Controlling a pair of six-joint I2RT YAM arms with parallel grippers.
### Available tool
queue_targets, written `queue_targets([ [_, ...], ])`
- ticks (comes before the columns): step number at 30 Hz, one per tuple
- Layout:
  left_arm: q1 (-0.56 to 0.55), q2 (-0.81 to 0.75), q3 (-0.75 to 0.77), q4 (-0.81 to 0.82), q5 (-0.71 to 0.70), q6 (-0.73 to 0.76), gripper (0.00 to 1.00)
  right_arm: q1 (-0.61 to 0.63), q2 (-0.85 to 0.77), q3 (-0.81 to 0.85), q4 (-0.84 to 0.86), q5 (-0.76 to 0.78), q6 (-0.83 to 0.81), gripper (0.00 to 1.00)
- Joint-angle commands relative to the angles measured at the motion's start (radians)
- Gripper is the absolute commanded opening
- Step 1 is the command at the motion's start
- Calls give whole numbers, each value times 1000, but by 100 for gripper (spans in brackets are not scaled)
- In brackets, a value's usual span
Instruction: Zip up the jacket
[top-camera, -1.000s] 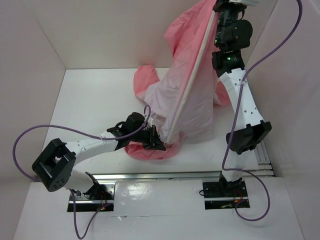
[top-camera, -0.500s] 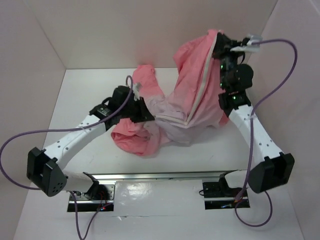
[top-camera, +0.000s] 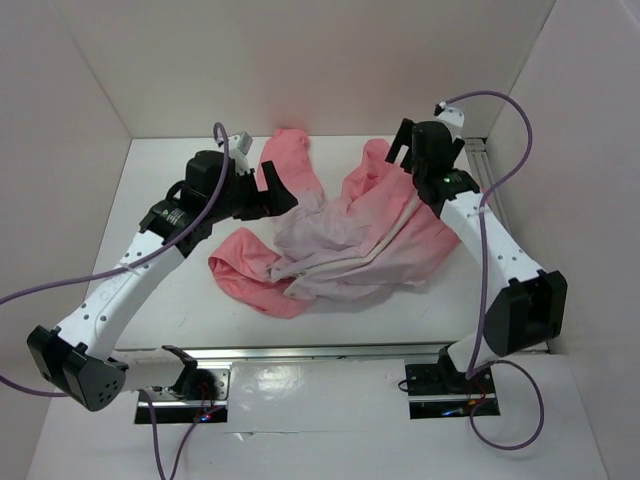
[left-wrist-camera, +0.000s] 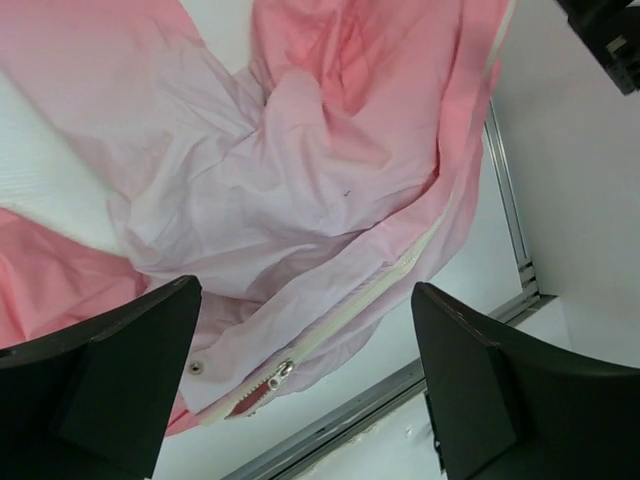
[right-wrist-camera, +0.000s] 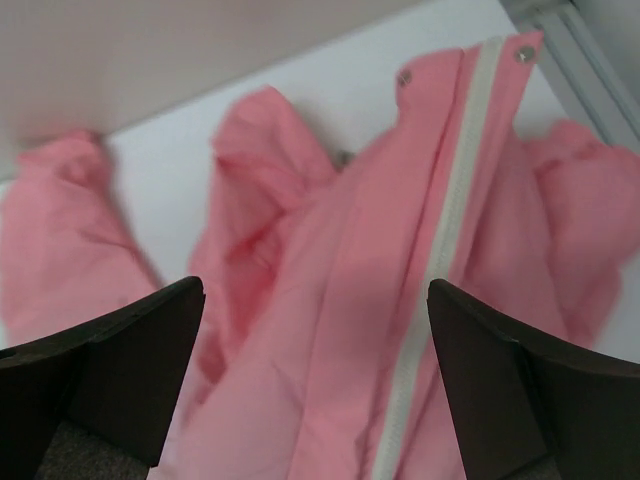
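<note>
Jacket (top-camera: 345, 240) lies crumpled on the white counter (top-camera: 400, 310), between the two arms and toward the far wall. The fabric fades to pale lilac in the middle of the heap. Salmon fabric shows at the near-left bunch and along the right edge. One sleeve (top-camera: 292, 155) reaches back to the far wall.

White zipper edging (top-camera: 370, 240) runs diagonally across the heap, from near left to far right. In the left wrist view the zipper slider (left-wrist-camera: 278, 376) sits at the low end of that line, with a metal snap (left-wrist-camera: 196, 368) just beside it. I cannot tell how far the teeth are joined above it.

Left tool (top-camera: 272, 192) hangs above the left side of the jacket, jaws spread wide, nothing between them. Its fingers (left-wrist-camera: 110, 390) are clear of the cloth.

Right tool (top-camera: 400, 152) hangs over the far right corner of the jacket, jaws likewise spread wide and holding nothing. Its wrist view looks down on the zipper edging and two snaps (right-wrist-camera: 405, 78) at the top end of the fabric.

A metal rail (left-wrist-camera: 505, 200) runs along the right edge of the counter.
</note>
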Motion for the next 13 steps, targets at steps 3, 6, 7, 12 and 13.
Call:
queue_targets([
  [3,7,-71,20,8,-57,47,100,-44,80,112,-425,193,115,100],
  [6,7,-94,9,19,-57,47,100,-44,93,102,-436,184,115,100],
  [7,7,-94,9,28,-67,47,100,-44,82,90,-427,173,115,100],
  [12,16,-115,0,28,-78,47,100,-53,7,-25,-344,149,115,100],
  [13,16,-115,-11,28,-78,47,100,-64,-5,-39,-314,136,115,100],
])
